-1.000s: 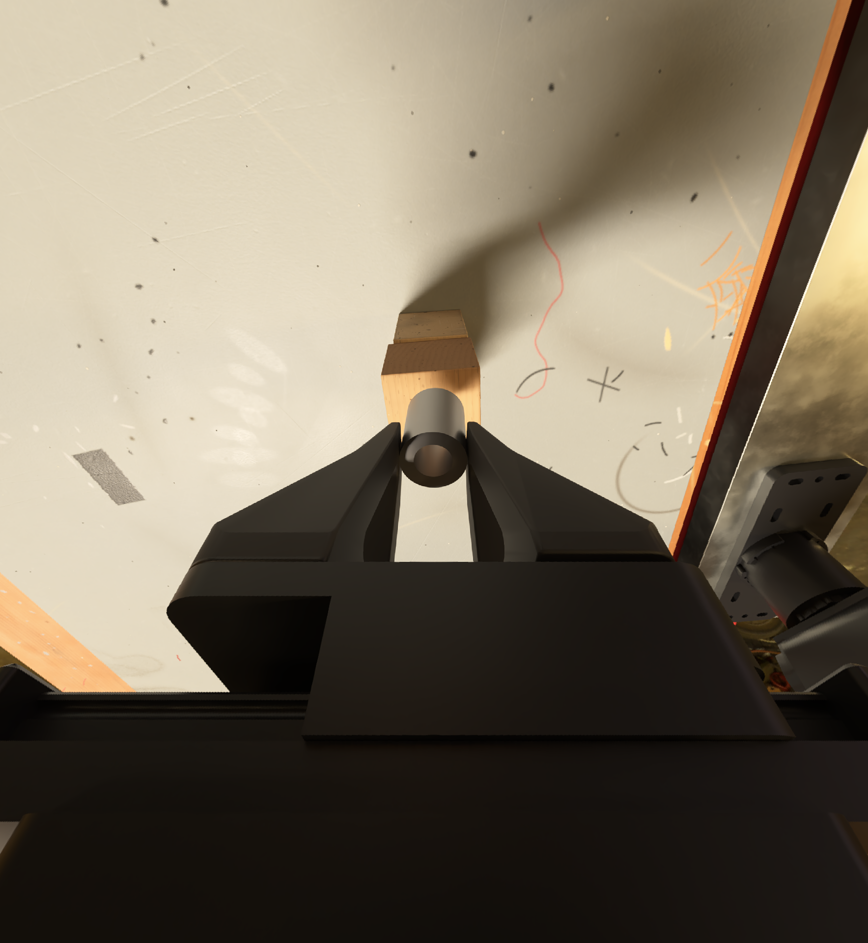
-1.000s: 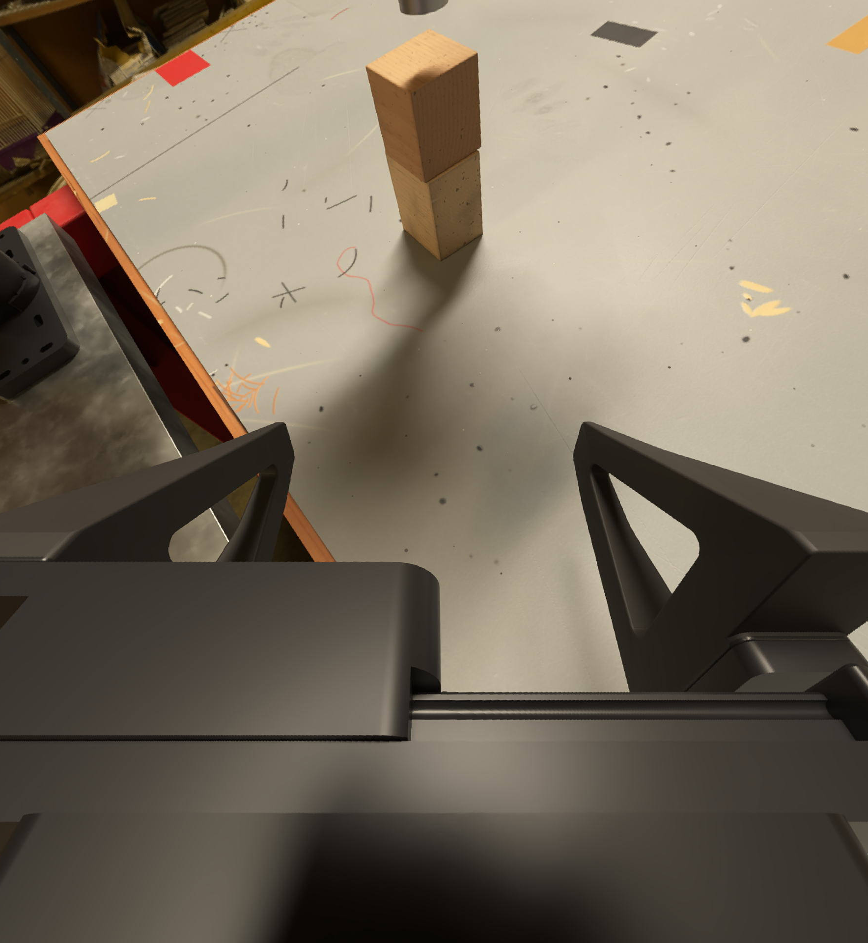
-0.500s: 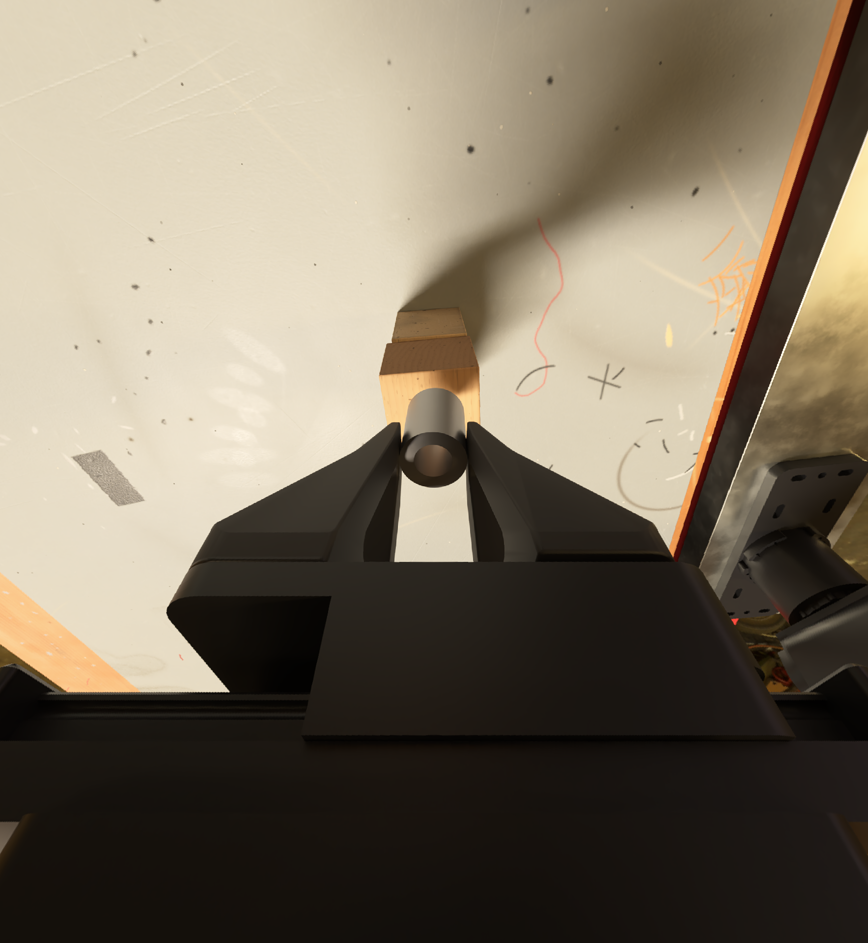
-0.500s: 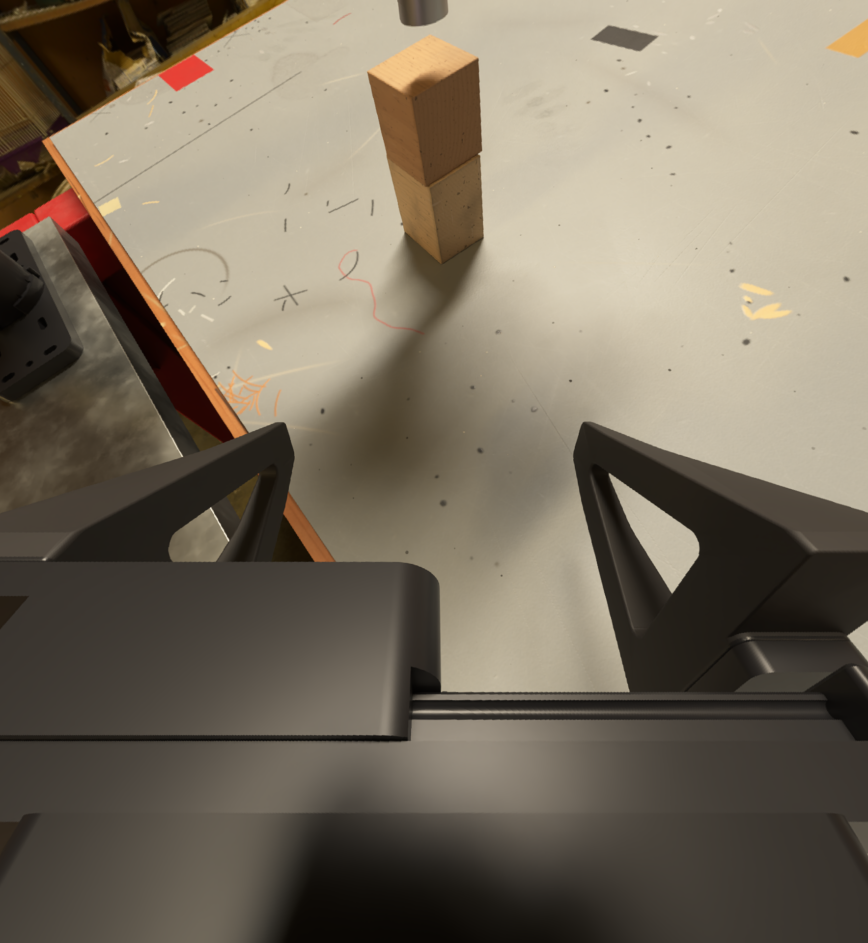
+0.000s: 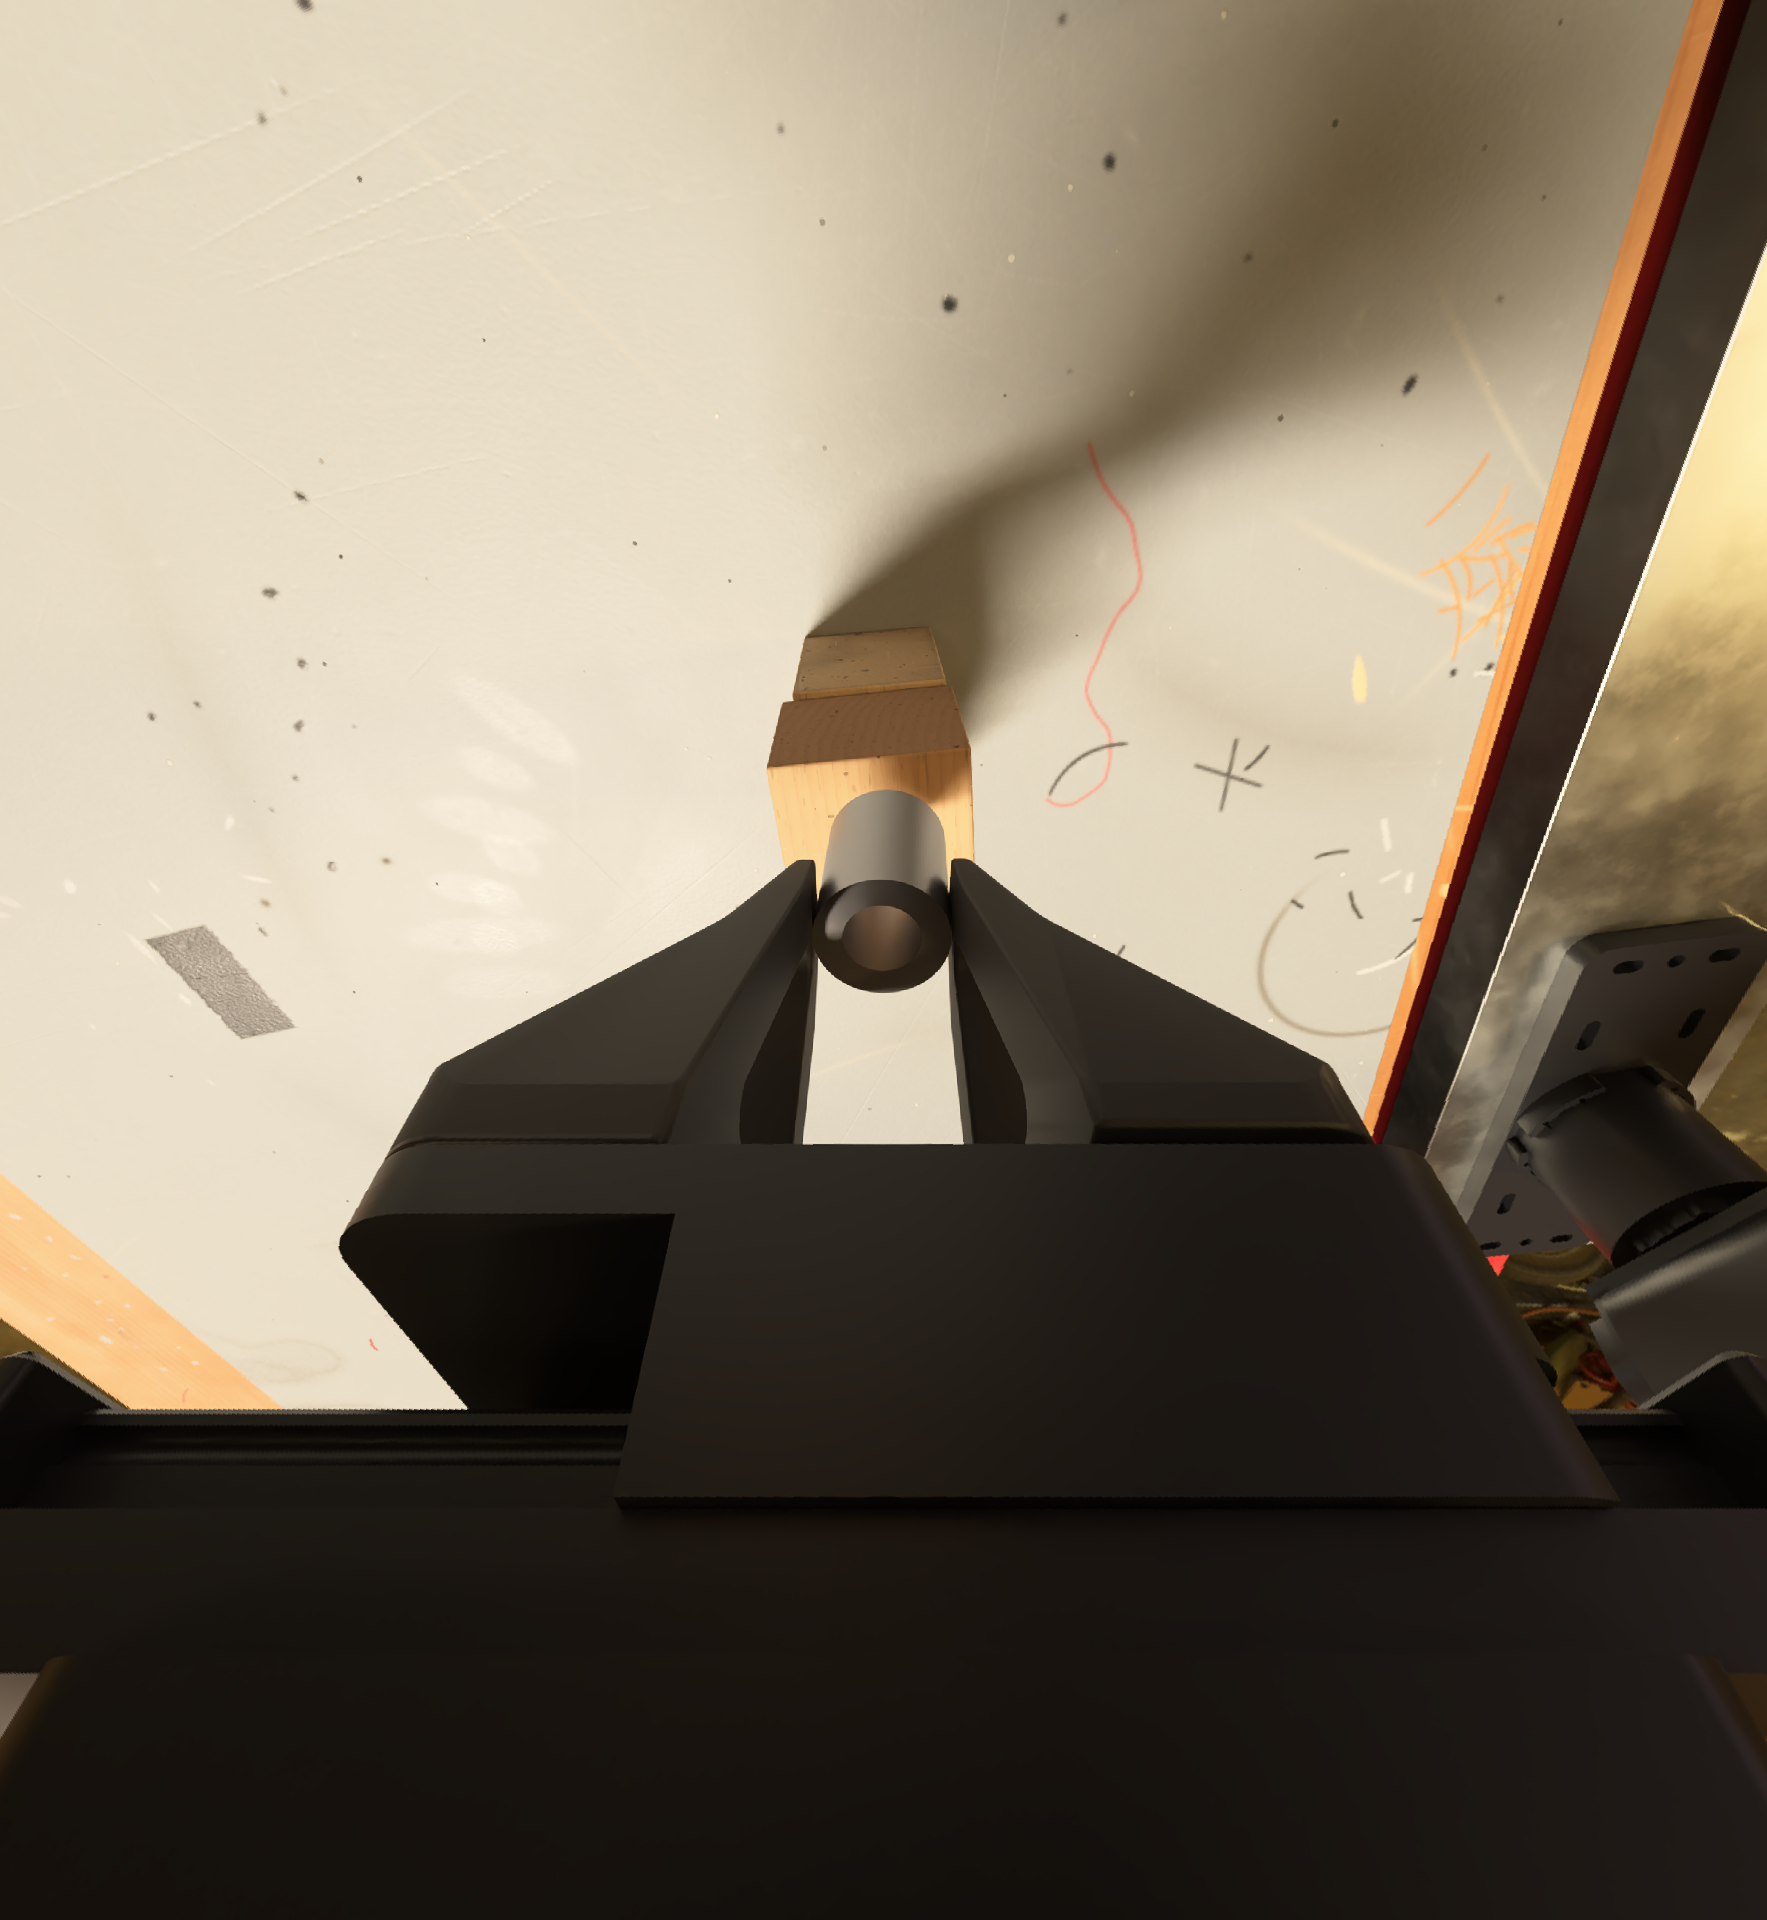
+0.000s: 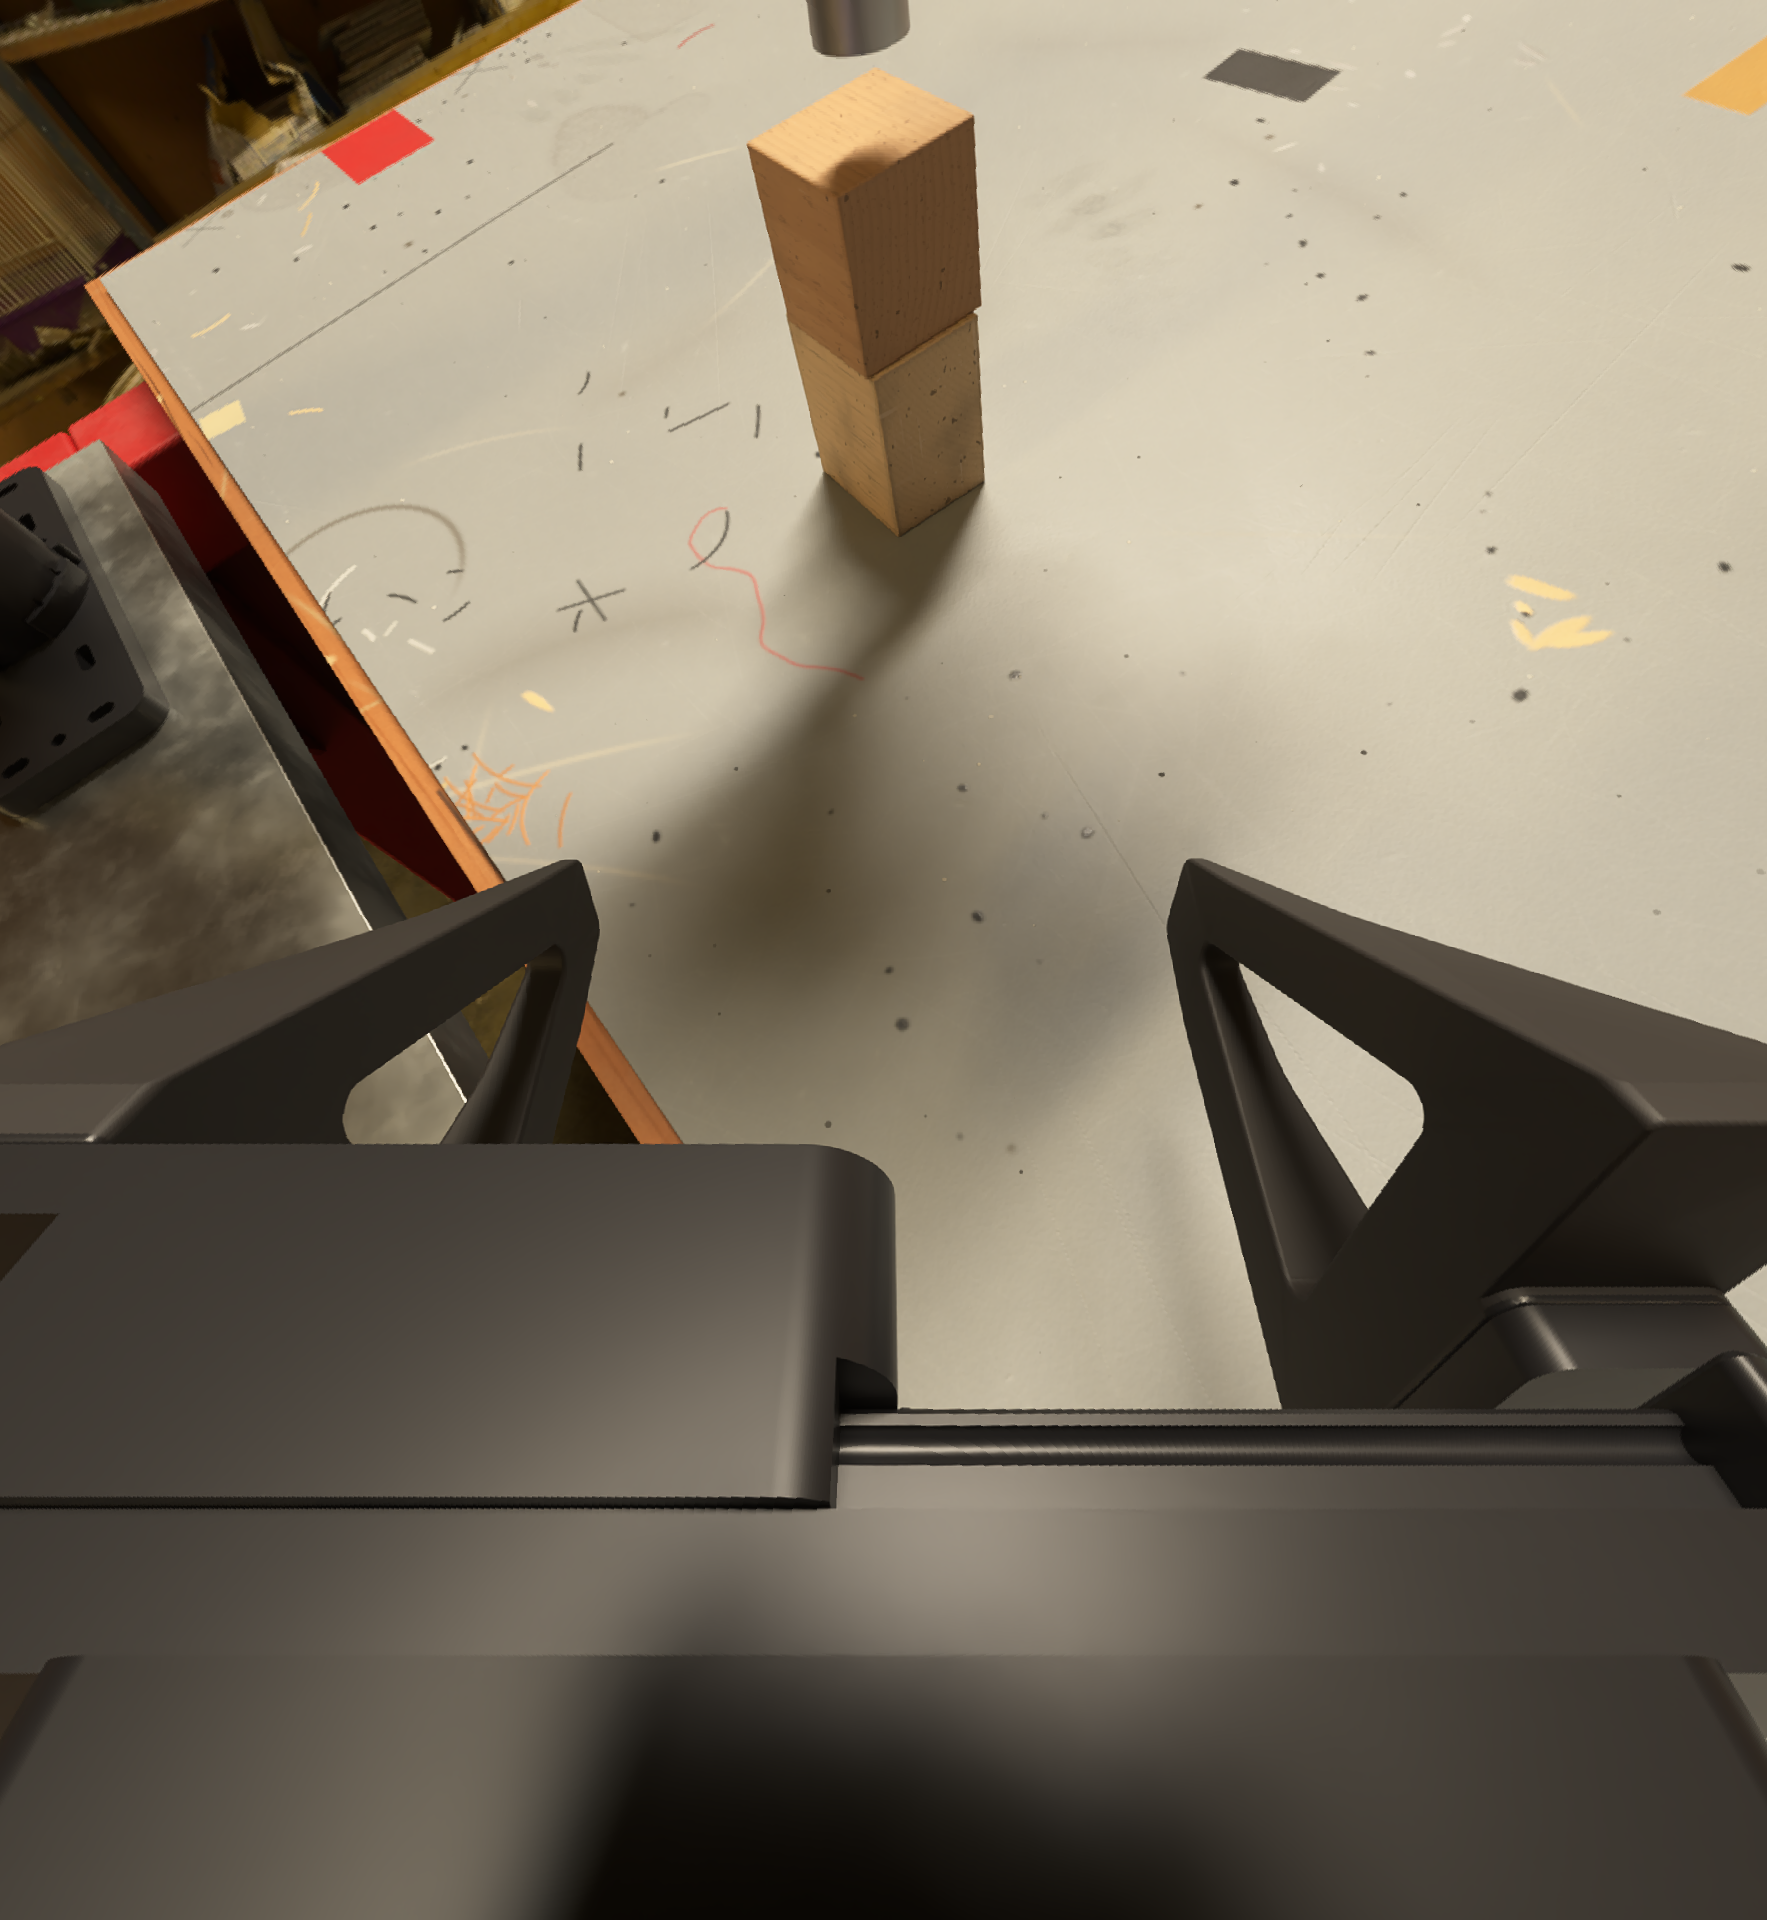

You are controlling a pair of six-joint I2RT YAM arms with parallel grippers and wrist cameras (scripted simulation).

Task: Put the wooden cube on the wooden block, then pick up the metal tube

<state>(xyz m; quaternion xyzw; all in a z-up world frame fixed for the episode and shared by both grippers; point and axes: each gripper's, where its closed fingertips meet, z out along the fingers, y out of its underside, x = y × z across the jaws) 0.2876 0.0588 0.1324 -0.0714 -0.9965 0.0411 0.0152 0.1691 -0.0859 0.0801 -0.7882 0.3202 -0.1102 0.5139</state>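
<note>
Two wooden pieces stand stacked near the middle of the table (image 6: 1274,831): the darker cube (image 6: 874,213) sits squarely on the paler block (image 6: 900,416), and the pair throws a long shadow across the top toward the right gripper (image 6: 874,987). That gripper hangs over the table's near part with its fingers spread wide and nothing between them.

The left gripper (image 5: 881,914) looks straight down and pinches the metal tube (image 5: 881,894) between its fingertips, one finger pressed to each side. The tube is clear of the table, directly above the stack, with its open end toward the camera. In the right wrist view only the tube's lower end (image 6: 856,21) shows at the top edge, just above the cube.

The tabletop is a pale, matte cream, scuffed and dotted with dark specks. It carries a thin red squiggle (image 6: 754,603), black pen strokes, a grey arc, orange scribbles (image 6: 500,800) by the edge, and patches of tape: red (image 6: 377,145), dark grey (image 6: 1272,75) and orange (image 6: 1762,62). An orange wooden strip edges the table, with red below it. Beside that edge a grey metal surface (image 6: 110,852) holds a black arm base (image 6: 37,675). Beyond the far corner are dim, cluttered shelves (image 6: 235,73).
</note>
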